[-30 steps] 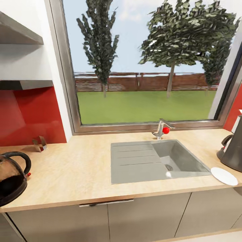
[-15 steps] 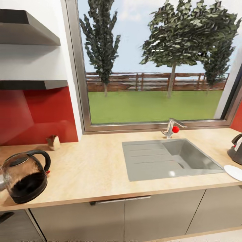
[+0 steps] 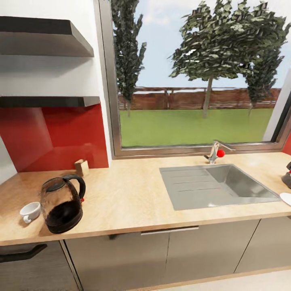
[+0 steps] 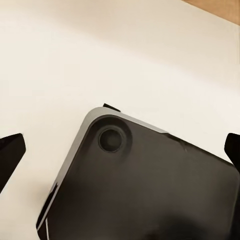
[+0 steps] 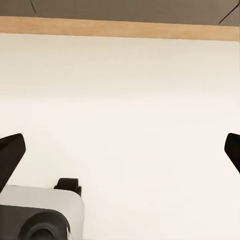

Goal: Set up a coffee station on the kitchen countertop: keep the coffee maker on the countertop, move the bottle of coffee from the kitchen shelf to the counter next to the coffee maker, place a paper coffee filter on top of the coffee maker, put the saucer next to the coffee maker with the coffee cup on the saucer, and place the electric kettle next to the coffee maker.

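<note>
At the head view's right edge the saucer is cut to a white sliver, and above it a dark scrap is too clipped to name; a small brown object by the red splashback is hard to make out. The light wood-grain bench runs over grey cabinet fronts, holding a grey steel sink with a tap under a wide window (trees, lawn, fence outside); two black shelves hang on the left wall. The kettle, rounded clear glass with black base and loop handle, stands near the bench's front left; the white cup sits just beside it. Both wrist views look down on a pale floor; left jaws and right jaws are spread wide, holding nothing.
</note>
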